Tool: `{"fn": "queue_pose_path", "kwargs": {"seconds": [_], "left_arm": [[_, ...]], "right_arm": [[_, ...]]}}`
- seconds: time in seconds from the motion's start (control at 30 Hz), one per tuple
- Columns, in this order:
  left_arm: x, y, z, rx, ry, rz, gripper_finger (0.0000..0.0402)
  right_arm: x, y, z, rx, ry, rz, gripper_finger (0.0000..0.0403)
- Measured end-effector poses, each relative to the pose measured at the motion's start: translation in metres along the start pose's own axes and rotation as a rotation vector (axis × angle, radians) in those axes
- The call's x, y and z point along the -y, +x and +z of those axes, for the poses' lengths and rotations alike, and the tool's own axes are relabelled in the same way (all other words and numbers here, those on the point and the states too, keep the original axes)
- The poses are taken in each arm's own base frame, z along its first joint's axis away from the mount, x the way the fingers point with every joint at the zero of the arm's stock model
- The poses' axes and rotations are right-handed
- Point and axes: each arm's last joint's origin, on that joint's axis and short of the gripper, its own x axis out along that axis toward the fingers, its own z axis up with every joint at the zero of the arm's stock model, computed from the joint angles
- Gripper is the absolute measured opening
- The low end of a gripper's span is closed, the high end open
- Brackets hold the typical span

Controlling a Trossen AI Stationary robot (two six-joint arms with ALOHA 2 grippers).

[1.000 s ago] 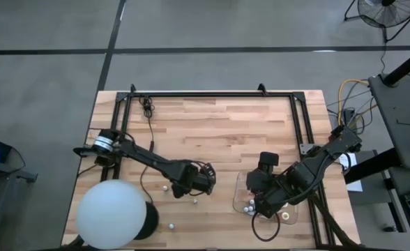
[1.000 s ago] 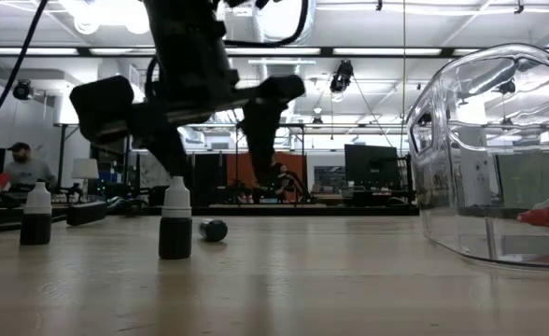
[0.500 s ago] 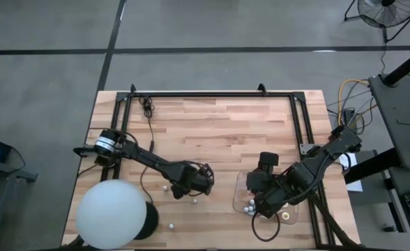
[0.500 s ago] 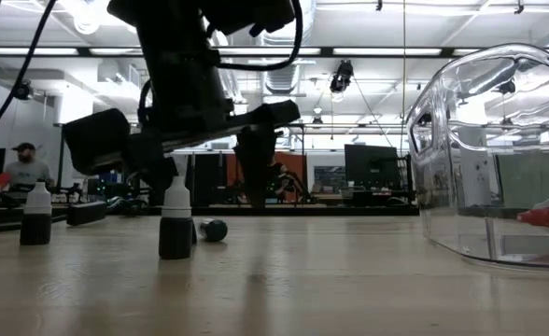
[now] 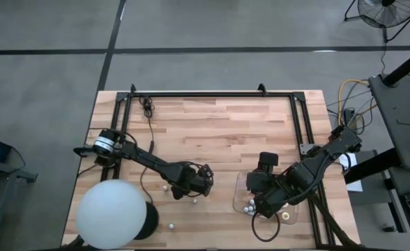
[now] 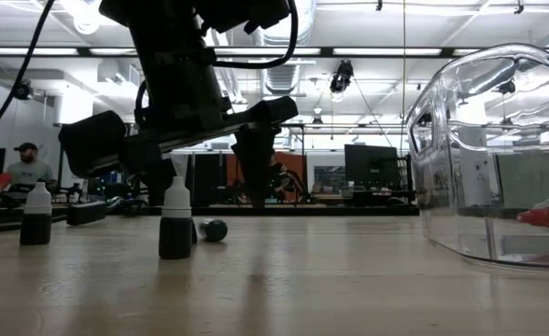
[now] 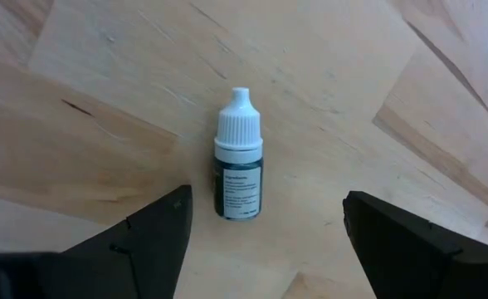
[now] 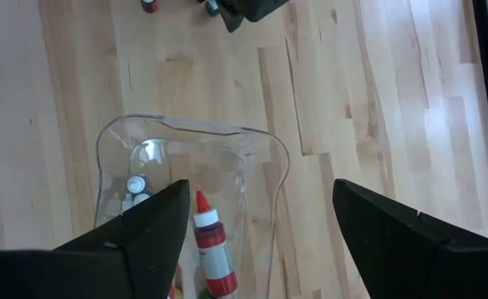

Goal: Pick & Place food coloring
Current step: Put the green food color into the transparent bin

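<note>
Left claw (image 7: 261, 224): released, fingers spread wide, hanging just above the tabletop (image 5: 219, 125) near its middle, straddling 1 bottle.
Bottle under left claw (image 7: 239, 156): white cap, dark body with a label, lying on its side on the wood between the 2 fingers, touching neither.
Same bottle, low view (image 6: 175, 221): lying on its side, the claw's dark body directly over it.
Other loose bottles: 1 upright with white cap and dark body far to the side in the low view (image 6: 36, 215); 1 upright one just in front of the straddled bottle (image 6: 213, 229).
Right claw (image 8: 256, 220): released, fingers wide apart, poised above the clear tray (image 8: 261, 149).
Clear tray: sits on the tabletop's right part; holds a red-capped bottle (image 8: 209, 245) lying down and at least 1 white-capped bottle (image 8: 134, 184).
Big white ball (image 5: 111, 213): at the tabletop's near left corner.
Background: a person (image 6: 22, 166) seated far off in the room.
</note>
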Motion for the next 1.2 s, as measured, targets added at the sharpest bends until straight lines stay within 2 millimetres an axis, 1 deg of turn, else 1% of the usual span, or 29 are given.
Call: {"fn": "queue_pose_path", "kwargs": {"seconds": [0.23,0.37,0.83,1.2], "left_arm": [[0.0001,0.0001,-0.0001,0.001,0.005,-0.003,0.0284],[-0.0001,0.0003,0.0001,-0.002,0.003,0.002,0.0270],[-0.0024,0.0010,0.0013,-0.005,-0.002,0.039,0.0165],[-0.0036,0.0014,0.0020,-0.004,0.007,0.059,0.0081]], "right_arm": [[-0.0001,0.0000,0.0001,0.001,0.000,0.001,0.0279],[-0.0002,0.0000,0.0003,0.002,0.003,0.002,0.0273],[-0.0006,0.0000,0.0007,0.007,0.008,0.006,0.0253],[-0.0010,0.0000,0.0012,0.012,0.008,0.010,0.0251]]}}
